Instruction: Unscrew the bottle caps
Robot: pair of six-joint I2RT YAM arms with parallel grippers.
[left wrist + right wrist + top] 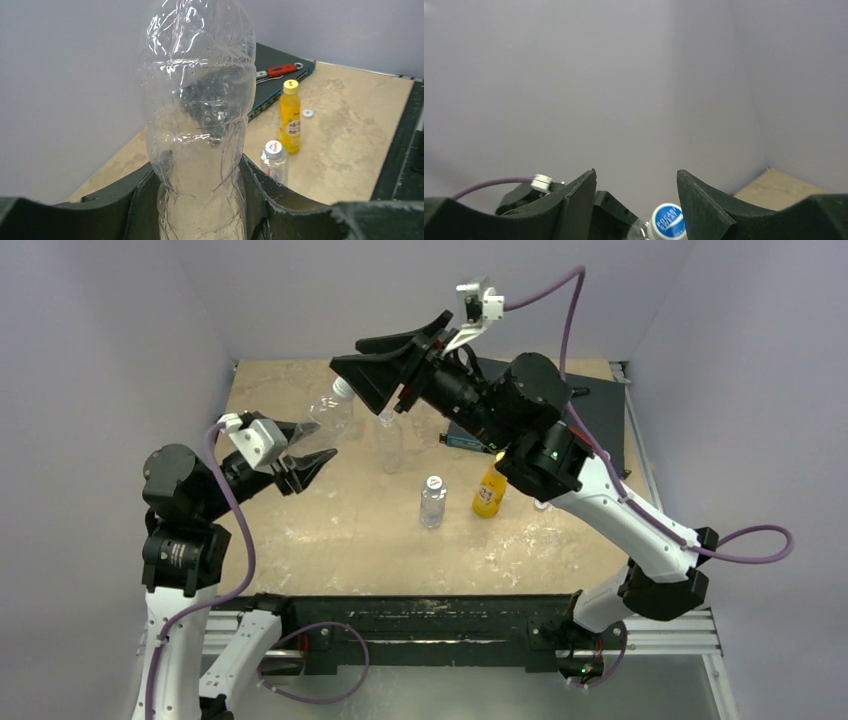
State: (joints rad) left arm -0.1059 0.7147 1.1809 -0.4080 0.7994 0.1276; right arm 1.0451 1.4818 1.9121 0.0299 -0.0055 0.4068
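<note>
My left gripper point(303, 458) is shut on the base of a clear crumpled bottle point(326, 420) and holds it tilted up toward the right arm; this bottle fills the left wrist view point(200, 115), between my left gripper's point(200, 200) fingers. Its blue-topped cap point(668, 221) sits low between the spread fingers of my right gripper point(635, 172), nearer the right finger and untouched. In the top view my right gripper point(346, 353) is open just above the cap point(343, 390). On the table stand a clear bottle point(389, 443), a clear bottle with a white cap point(433, 500) and an orange bottle point(489, 492).
A dark tray point(280, 87) with a red-handled tool point(278, 70) lies at the back right. A loose white cap point(308, 113) lies on the table to the right of the orange bottle point(290, 122). Grey walls close in the back and sides. A black rail point(430, 615) runs along the near edge.
</note>
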